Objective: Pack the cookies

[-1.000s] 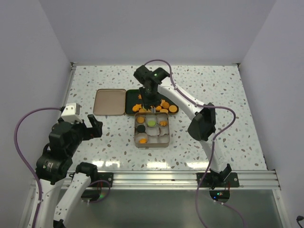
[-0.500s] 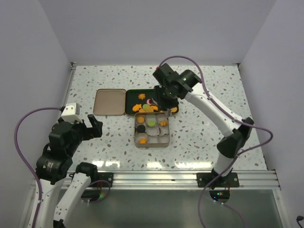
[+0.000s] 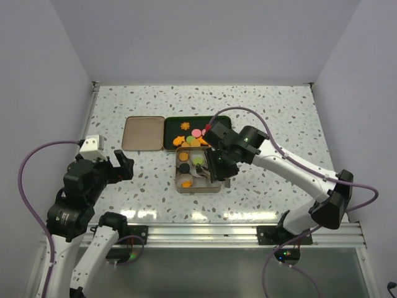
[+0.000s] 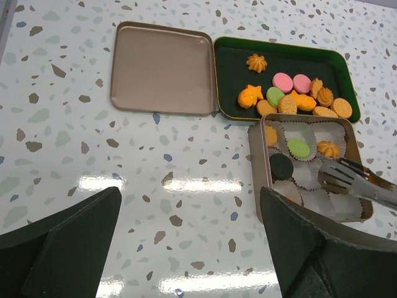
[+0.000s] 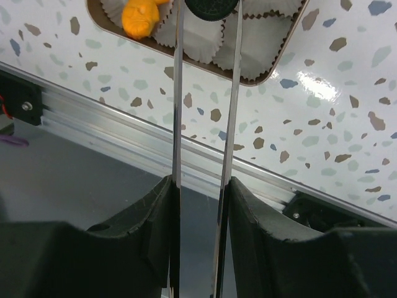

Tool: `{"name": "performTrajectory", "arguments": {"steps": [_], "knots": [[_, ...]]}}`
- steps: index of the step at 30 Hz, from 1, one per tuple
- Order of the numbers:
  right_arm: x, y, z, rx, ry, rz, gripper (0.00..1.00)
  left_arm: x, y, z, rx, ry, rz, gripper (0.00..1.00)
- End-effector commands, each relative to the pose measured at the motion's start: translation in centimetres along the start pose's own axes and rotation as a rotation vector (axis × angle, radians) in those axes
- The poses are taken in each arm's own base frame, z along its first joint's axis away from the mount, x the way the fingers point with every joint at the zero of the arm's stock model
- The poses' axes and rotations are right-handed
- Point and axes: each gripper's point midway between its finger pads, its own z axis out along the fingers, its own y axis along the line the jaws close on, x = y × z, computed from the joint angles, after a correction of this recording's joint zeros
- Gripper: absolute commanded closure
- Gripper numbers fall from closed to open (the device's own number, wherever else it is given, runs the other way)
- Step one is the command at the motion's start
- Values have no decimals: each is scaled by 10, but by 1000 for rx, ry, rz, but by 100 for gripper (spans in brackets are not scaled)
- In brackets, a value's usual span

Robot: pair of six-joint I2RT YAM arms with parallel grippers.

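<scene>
At the far left, the left gripper (image 3: pixel 122 165) hangs spread wide and empty. Past the lid (image 4: pixel 162 68), most of the cookies (image 4: pixel 287 104) lie heaped in the green tray (image 4: pixel 232 68), and a few sit in the tin (image 4: pixel 252 180). The right gripper (image 5: pixel 198 186) is clenched on tongs (image 4: pixel 360 185) (tips over the tin). The cookies look light and brittle, so pinch gently across the edges.

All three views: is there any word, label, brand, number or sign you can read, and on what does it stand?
None can be read in any view.
The tan tin, its lid, the green tray and the cookies show no print.
The tongs and the white box at the left of the top view are plain too.
If any lettering exists elsewhere, it is too small to tell.
</scene>
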Motion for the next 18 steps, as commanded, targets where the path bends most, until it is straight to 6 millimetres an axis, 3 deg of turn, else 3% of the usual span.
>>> {"name": "performTrajectory", "arguments": {"steps": [1, 18], "knots": [[-3, 10, -3, -66, -44, 59, 68, -12, -4, -2, 26, -54, 16, 1], [-9, 13, 28, -7, 30, 16, 69, -14, -3, -7, 21, -79, 7, 1]]}}
